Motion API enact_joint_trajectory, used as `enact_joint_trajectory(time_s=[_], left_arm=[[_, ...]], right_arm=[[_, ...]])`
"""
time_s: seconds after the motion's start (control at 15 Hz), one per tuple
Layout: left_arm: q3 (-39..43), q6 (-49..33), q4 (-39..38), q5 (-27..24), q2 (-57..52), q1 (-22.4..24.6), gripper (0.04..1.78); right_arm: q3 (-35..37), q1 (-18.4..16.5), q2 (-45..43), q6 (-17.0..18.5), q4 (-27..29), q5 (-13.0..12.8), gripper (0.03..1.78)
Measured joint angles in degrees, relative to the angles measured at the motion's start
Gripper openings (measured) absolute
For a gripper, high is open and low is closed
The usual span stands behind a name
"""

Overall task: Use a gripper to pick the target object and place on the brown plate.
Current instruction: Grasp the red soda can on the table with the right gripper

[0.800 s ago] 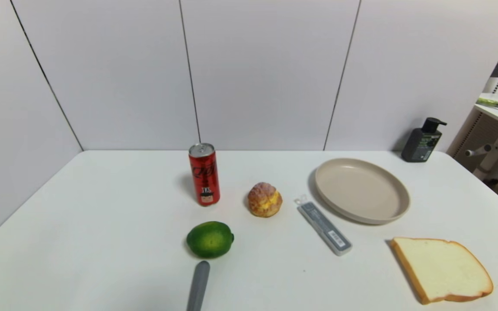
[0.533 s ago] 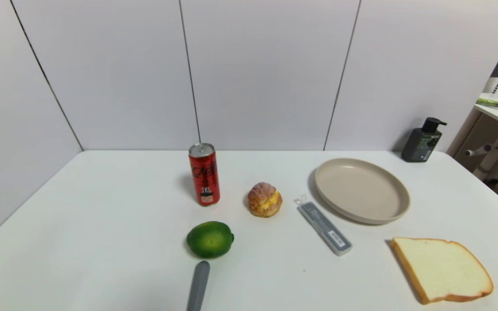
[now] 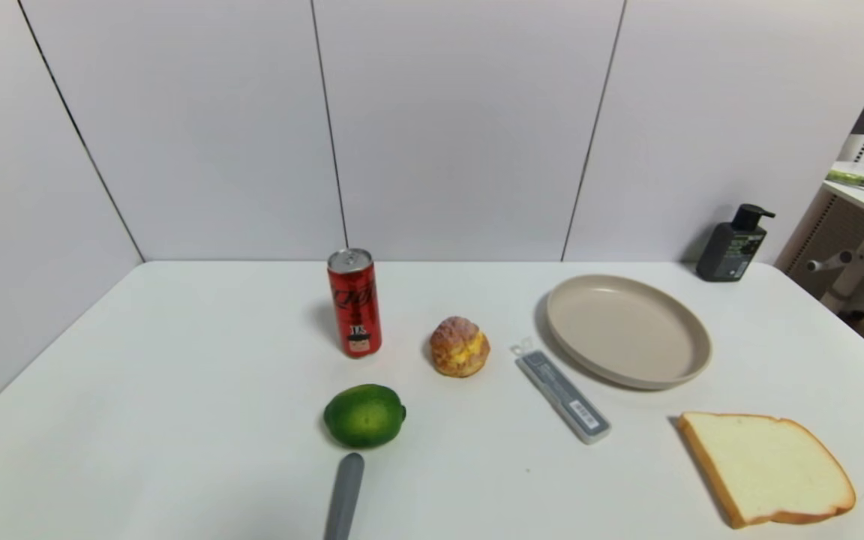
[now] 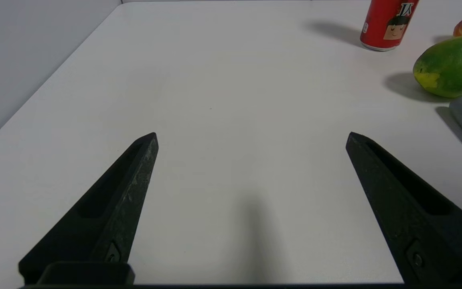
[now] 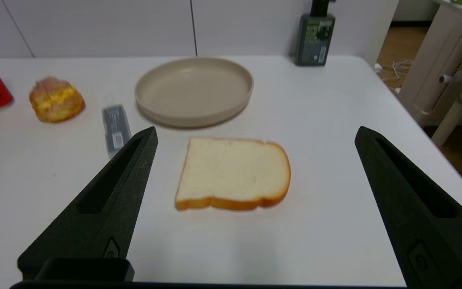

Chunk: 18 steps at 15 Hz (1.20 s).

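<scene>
The left gripper (image 4: 251, 138), fingers spread wide, hangs over bare white bench (image 3: 177, 390) near its left edge. The tall red drink can (image 3: 355, 303) stands upright at nine o'clock from the round beige plate (image 3: 627, 330), well apart. The right gripper (image 5: 255, 134), likewise spread, hovers above the white bread slice (image 5: 233, 174), which sits by the bench's right edge.

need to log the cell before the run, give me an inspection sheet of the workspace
surface: white table, nothing spilled.
job's things: red can upright, far left of centre; brown plate empty, to its right.
clutter: lime, cream puff, grey case, bread slice, grey handle, pump bottle.
grippers: left end effector open over bare table; right end effector open above the bread.
cables: nothing seen on the table.
surroundings: white panel walls; desk at right.
</scene>
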Motion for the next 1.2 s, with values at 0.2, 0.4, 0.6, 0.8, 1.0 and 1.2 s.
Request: enact_joint_trajectory(time_s=[0.2, 0.4, 0.6, 0.8, 1.0, 1.2], left_arm=[[0.0, 0.0, 0.0, 0.0, 0.0, 0.0, 1.69], [0.0, 0.0, 0.0, 0.0, 0.0, 0.0, 1.69], [0.0, 0.0, 0.0, 0.0, 0.0, 0.0, 1.69], [0.0, 0.0, 0.0, 0.0, 0.0, 0.0, 1.69], [0.0, 0.0, 0.0, 0.0, 0.0, 0.0, 1.69], [0.0, 0.0, 0.0, 0.0, 0.0, 0.0, 1.69]], right_arm=[[-11.9, 0.9, 10.8, -1.4, -0.2, 1.6, 1.70], [-22.3, 3.7, 23.2, -4.0, -0.5, 6.1, 1.70], [-29.1, 9.8, 35.8, -6.9, -3.9, 11.8, 1.70], [-35.2, 16.9, 49.5, -8.5, -11.8, 16.6, 1.70], [-42.4, 24.0, 63.6, -10.4, -17.1, 19.2, 1.70], [-49.4, 31.0, 76.3, -11.1, -19.0, 21.7, 1.70]])
